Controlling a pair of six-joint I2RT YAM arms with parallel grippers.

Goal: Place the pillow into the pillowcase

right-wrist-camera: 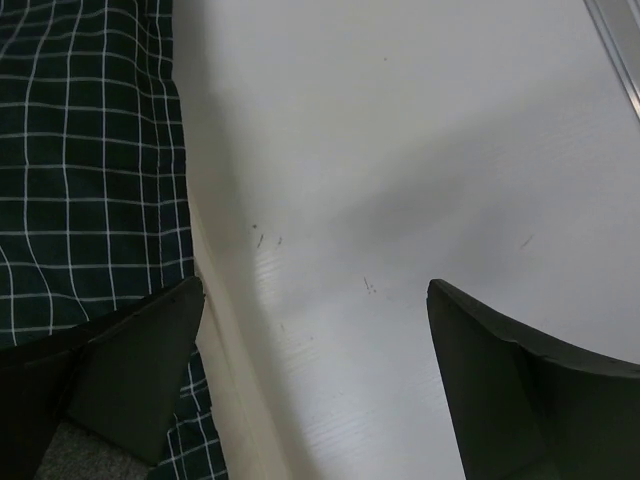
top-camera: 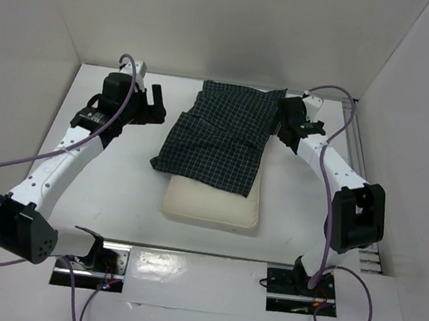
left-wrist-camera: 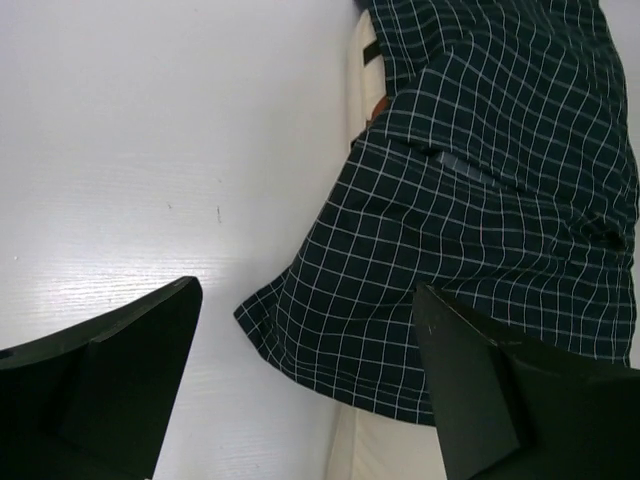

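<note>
Mid-frame, the pillowcase (top-camera: 222, 138) drapes our pillow (top-camera: 212, 206); our left gripper (top-camera: 159, 105) and right gripper (top-camera: 283, 127) flank it, jaws released, empty.

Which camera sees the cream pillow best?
The top view: the pillow shows as a wide cream band poking out from under the checked pillowcase. The left wrist view catches only thin cream slivers beside that pillowcase, and the right wrist view just a narrow edge.
</note>
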